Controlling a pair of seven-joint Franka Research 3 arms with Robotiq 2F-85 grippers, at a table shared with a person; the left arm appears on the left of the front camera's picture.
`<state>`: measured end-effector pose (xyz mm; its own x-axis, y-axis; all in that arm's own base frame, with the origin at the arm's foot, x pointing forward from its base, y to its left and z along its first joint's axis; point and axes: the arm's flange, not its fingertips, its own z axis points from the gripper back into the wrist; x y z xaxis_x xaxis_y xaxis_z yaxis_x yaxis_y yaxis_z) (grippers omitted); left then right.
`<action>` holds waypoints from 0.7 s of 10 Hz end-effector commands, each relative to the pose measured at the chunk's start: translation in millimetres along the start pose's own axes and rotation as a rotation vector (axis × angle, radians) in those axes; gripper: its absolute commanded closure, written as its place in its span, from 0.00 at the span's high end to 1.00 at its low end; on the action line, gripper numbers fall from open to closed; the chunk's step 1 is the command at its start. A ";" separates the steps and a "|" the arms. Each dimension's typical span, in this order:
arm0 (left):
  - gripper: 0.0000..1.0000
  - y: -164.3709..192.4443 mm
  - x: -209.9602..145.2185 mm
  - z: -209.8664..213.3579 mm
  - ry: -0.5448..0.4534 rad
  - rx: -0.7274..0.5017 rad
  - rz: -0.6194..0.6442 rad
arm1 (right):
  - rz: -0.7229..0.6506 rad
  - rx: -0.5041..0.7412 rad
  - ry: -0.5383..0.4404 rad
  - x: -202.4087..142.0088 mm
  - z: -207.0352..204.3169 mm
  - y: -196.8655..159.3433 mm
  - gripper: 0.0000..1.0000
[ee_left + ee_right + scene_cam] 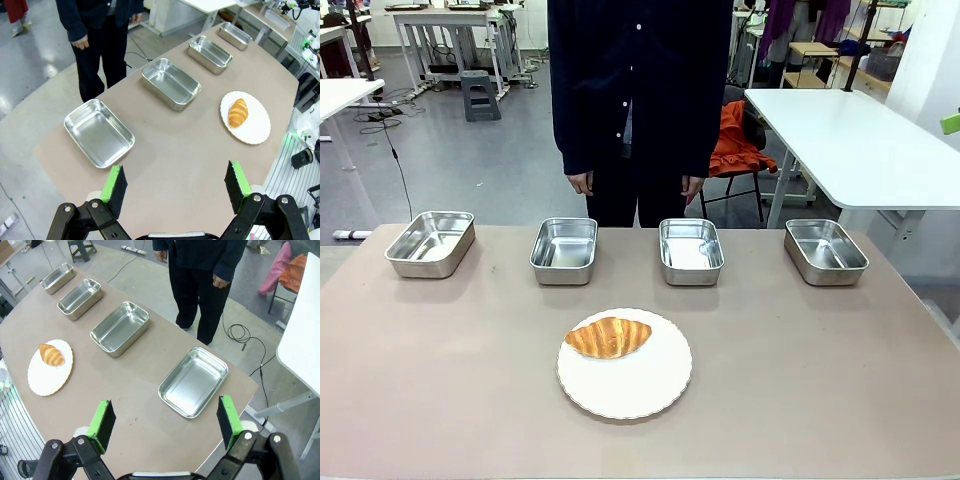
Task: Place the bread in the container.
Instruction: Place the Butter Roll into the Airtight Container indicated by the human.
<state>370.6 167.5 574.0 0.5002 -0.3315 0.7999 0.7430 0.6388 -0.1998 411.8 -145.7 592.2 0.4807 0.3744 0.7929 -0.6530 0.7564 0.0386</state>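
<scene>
White plate (625, 385) sits near-centre on the tan table (440, 400); a person (638, 90) stands at the far side, orange jacket (738, 150) behind.

Shows four stainless-steel pans: first pan (431, 242), second pan (564, 249), third pan (690, 250), fourth pan (826, 250). Shows one round white plate (625, 390) and one croissant (608, 337). Shows one brown table (820, 380). Counts one person (640, 90) with two hands: first hand (581, 183), second hand (691, 187). Counts two grippers: one left gripper (175, 172) and one right gripper (165, 407). Gives two fingers to each gripper, four in all, with one green pad apiece: left fingers (114, 185), right fingers (102, 425). Totals four pans, one plate, one croissant, one table, one person, two hands, two grippers, four fingers, four pads.
</scene>
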 end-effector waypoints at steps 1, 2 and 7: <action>1.00 -0.2 -0.8 1.8 -0.004 -0.004 -0.015 | 0.005 0.002 -0.006 0.6 0.1 -0.5 1.00; 1.00 -0.2 -0.8 1.8 -0.004 -0.004 -0.015 | 0.005 0.002 -0.006 0.6 0.1 -0.5 1.00; 1.00 -0.2 -0.8 1.8 -0.004 -0.004 -0.015 | 0.005 0.002 -0.006 0.6 0.1 -0.5 1.00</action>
<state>370.6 167.5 574.0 0.5002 -0.3315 0.7999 0.7430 0.6388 -0.1998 411.8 -145.7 592.2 0.4807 0.3744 0.7929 -0.6530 0.7564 0.0386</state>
